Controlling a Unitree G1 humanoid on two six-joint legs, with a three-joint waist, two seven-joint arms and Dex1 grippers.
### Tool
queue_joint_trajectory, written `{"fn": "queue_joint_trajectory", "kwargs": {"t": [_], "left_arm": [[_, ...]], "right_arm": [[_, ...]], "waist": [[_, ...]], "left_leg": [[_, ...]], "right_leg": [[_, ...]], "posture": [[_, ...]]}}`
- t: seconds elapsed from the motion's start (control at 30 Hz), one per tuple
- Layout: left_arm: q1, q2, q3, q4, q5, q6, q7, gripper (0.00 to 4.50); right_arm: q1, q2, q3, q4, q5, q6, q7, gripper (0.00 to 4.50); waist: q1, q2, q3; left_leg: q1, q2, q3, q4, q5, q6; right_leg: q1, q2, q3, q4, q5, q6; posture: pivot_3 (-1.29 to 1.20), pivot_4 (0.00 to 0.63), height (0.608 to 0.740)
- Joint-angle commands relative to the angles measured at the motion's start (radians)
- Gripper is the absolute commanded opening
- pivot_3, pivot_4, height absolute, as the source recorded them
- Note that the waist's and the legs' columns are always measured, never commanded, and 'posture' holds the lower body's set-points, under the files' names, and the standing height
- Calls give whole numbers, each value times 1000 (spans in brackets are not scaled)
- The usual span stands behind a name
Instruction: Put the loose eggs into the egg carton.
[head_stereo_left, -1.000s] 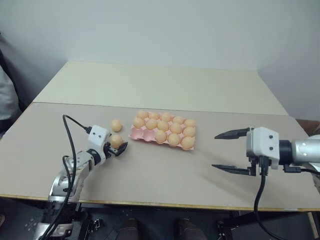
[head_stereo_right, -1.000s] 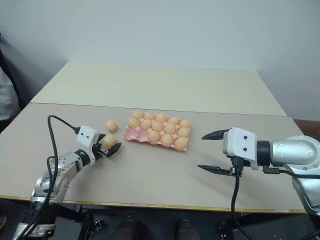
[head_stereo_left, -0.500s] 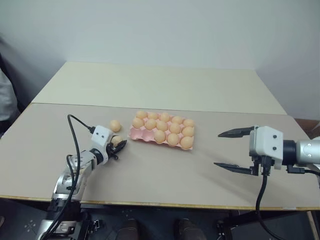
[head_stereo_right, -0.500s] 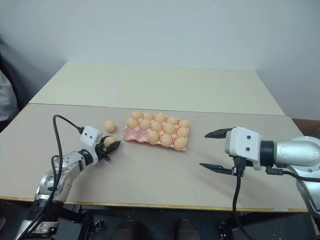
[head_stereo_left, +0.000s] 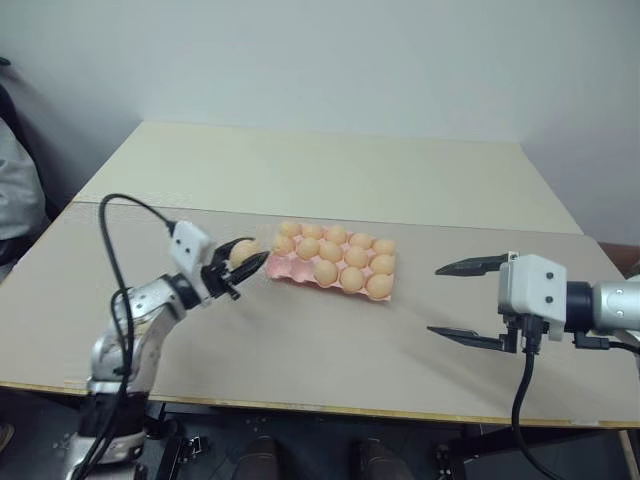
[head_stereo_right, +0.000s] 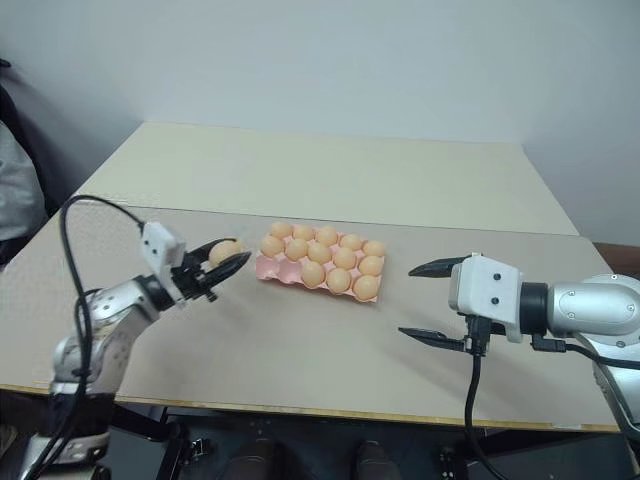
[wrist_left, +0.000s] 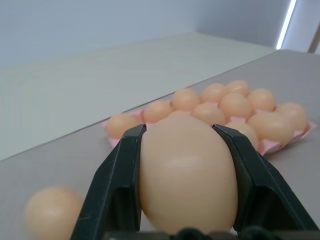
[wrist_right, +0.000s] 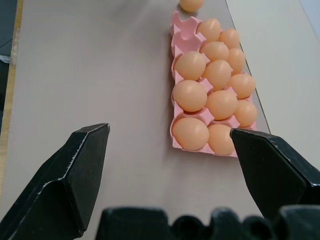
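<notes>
Right gripper (head_stereo_left: 434, 300) hangs over the near right part of the tabletop (head_stereo_left: 300, 340), jaws spread wide, nothing in them. Left gripper (head_stereo_left: 250, 262) is clamped on one egg (head_stereo_left: 241, 253), held off the surface just beside the left end of the egg carton (head_stereo_left: 297, 268) mid-table. The carton looks mostly full, with an empty cup or two at that end. One more loose egg (wrist_left: 52, 215) sits on the table, blurry. Can't get an exact count, since the right finger covers one carton corner.
</notes>
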Motion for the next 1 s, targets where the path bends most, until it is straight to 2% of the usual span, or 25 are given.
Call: {"fn": "queue_joint_trajectory", "kwargs": {"t": [0.03, 0.2, 0.4, 0.67, 0.7, 0.83, 1.0], "left_arm": [[-96, -45, -67, 137, 47, -74, -23, 1800], [-191, -101, -119, 316, 99, -172, -55, 1800], [-235, -128, -124, 414, 113, -239, -85, 1800], [-224, -129, -117, 406, 120, -269, -94, 4333], [-222, -127, -117, 400, 126, -264, -84, 4477], [-191, -107, -101, 338, 105, -255, -88, 4477], [-58, -27, -23, 127, 49, -162, -61, 4477]], "right_arm": [[5, 3, -35, -41, 9, 14, -32, 4500], [29, 14, -35, -81, 4, 29, -72, 4500], [77, 16, -63, -122, -7, 45, -107, 4500], [96, 9, -77, -128, -6, 46, -117, 4500], [93, 8, -74, -124, -6, 44, -116, 4500], [77, 5, -61, -109, -7, 34, -108, 4500], [61, 2, -53, -89, -6, 20, -87, 4500]], "waist": [[0, 0, 0], [-9, 0, 0], [-13, 0, 0], [-14, 0, 0], [-14, 0, 0], [-15, 0, 0], [-23, 0, 0]], "left_leg": [[0, 0, 0, 0, 0, 0], [0, 0, 0, 0, 0, 0], [-1, 0, -1, 0, 0, 1], [-1, 0, -1, 0, 0, 1], [-1, 0, -1, 0, 0, 1], [-1, 0, -1, 0, 0, 1], [0, 0, -1, 0, 0, 1]], "right_leg": [[0, 0, 0, 0, 0, 0], [0, 1, 0, 0, 0, 1], [0, 1, 0, 0, 1, 1], [0, 1, 0, 0, 1, 1], [0, 1, 0, 0, 1, 1], [0, 1, 0, 0, 1, 1], [0, 1, 0, 0, 1, 1]], "posture": [[0, 150, 740], [0, 150, 740], [0, 150, 740], [0, 150, 740], [0, 150, 740], [0, 150, 740], [0, 150, 740]]}}
